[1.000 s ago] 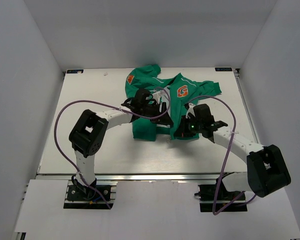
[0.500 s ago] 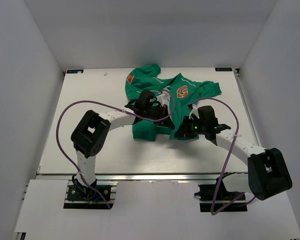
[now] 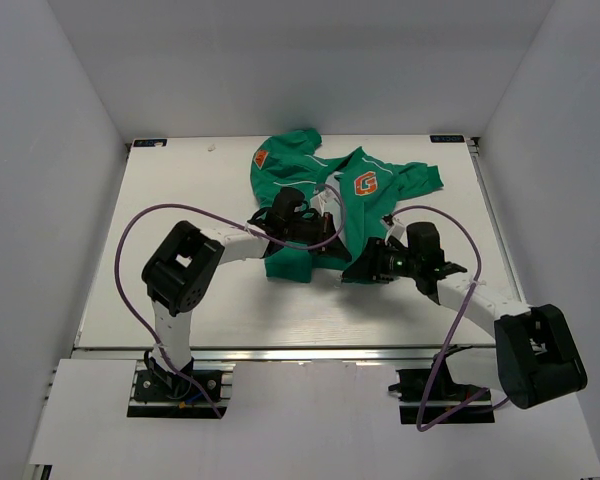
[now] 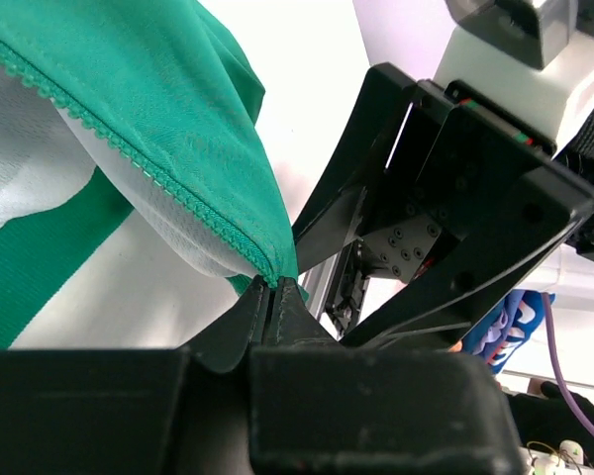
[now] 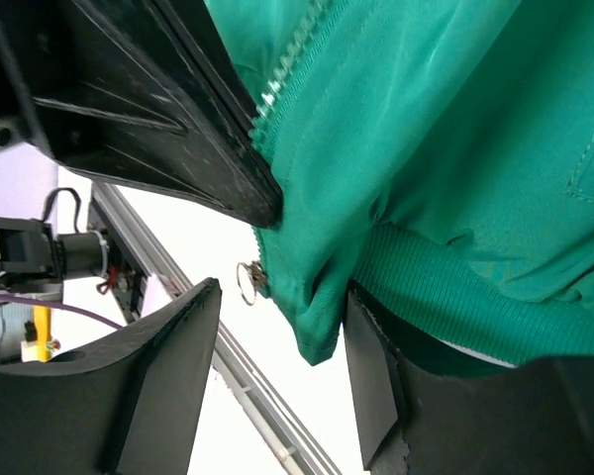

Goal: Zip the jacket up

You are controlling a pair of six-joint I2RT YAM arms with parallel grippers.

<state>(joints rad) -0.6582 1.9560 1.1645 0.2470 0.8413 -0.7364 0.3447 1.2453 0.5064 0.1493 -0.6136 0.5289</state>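
On the white surface [image 3: 180, 190], the jacket [image 3: 385, 185] is laid open and rumpled, lining exposed. At the jacket's near hem, right of its front opening, the left pincer [image 3: 315, 226] [image 4: 275, 287] is clamped together on the corner where the zipper teeth [image 4: 129, 158] end. Just right of that corner, the right pincer [image 3: 365, 266] [image 5: 282, 302] is held apart, the jacket's ribbed hem hanging between its fingers beside the zipper pull [image 5: 247, 280].

My white workplace, closed on three sides

I work on a white table [image 3: 180, 190]. A left wall [image 3: 40, 200], a far wall [image 3: 300, 70] and a right wall [image 3: 570, 150], all plain pale grey, rise around it. A metal rail [image 3: 310, 357] runs along the near edge. The light is soft and even.
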